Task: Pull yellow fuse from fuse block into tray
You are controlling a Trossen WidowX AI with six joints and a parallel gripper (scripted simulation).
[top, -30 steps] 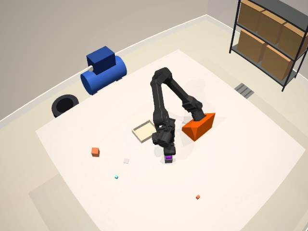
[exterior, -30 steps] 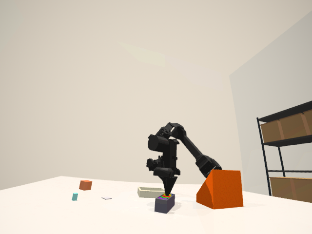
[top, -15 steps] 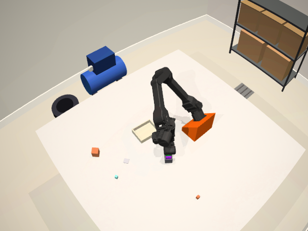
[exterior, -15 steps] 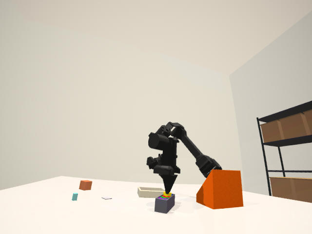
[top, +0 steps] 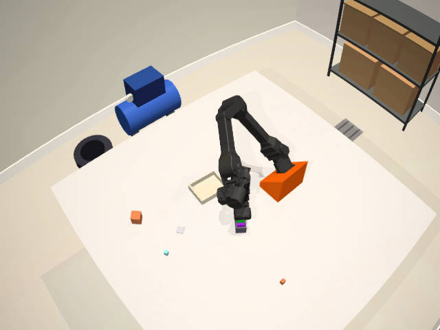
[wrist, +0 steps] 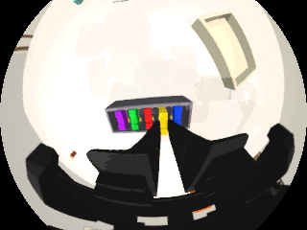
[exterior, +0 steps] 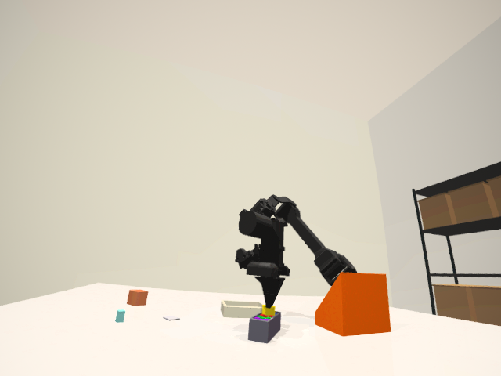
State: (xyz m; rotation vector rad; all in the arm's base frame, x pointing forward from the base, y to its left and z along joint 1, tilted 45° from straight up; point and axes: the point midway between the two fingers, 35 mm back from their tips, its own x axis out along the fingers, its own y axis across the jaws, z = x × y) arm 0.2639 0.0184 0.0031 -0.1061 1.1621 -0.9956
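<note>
Nearest in the exterior view we list the dark grey fuse block (exterior: 264, 327), low and centre on the tabletop (exterior: 121, 348). Green and purple fuses (top: 240, 223) show in its slots from the top view. Directly over it we record the claw (exterior: 268, 304), pointing down and clamped on the yellow fuse (exterior: 268, 310). That fuse stands upright, its body raised above the block's rim, over its own slot. In the wrist view it sits fourth in the row, between red and blue. Just behind the block, left of centre, lies the cream tray (exterior: 239, 309). At right stands the orange wedge (exterior: 355, 303). At left we note a teal block (exterior: 120, 316), a white tile (exterior: 171, 318), then an orange cube (exterior: 137, 297). Farthest, at right edge, the shelf rack (exterior: 457, 238).
</note>
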